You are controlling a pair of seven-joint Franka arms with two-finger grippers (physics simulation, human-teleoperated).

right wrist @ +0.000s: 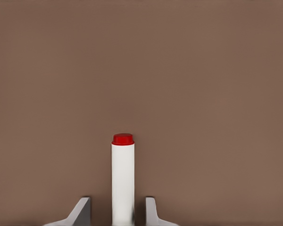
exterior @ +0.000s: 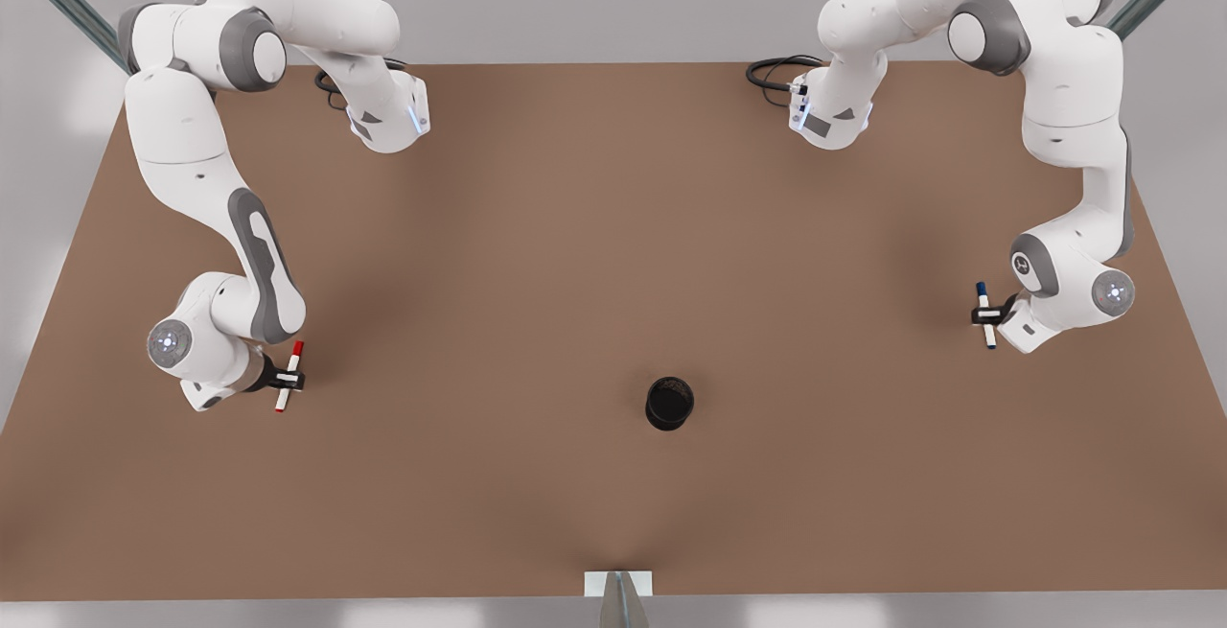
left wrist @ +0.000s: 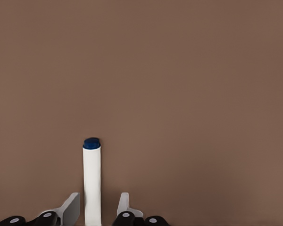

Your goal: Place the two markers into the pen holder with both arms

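On the front view's right, my left gripper (exterior: 988, 314) is open around the blue-capped marker (exterior: 990, 335), not yet gripping it. The left wrist view shows that marker (left wrist: 92, 179) rising between the two fingers of this gripper (left wrist: 99, 198). On the front view's left, my right gripper (exterior: 286, 380) is open around the red-capped marker (exterior: 282, 402). In the right wrist view the red-capped marker (right wrist: 123, 179) stands between the fingers of that gripper (right wrist: 118, 202). The black pen holder (exterior: 669, 403) stands upright on the table between the two arms, nearer the front edge and well apart from both.
The brown table (exterior: 575, 225) spans the scene. Both arm bases and their black cables (exterior: 772, 72) sit at the far edge. A small grey bracket (exterior: 618, 585) juts up at the middle of the near edge.
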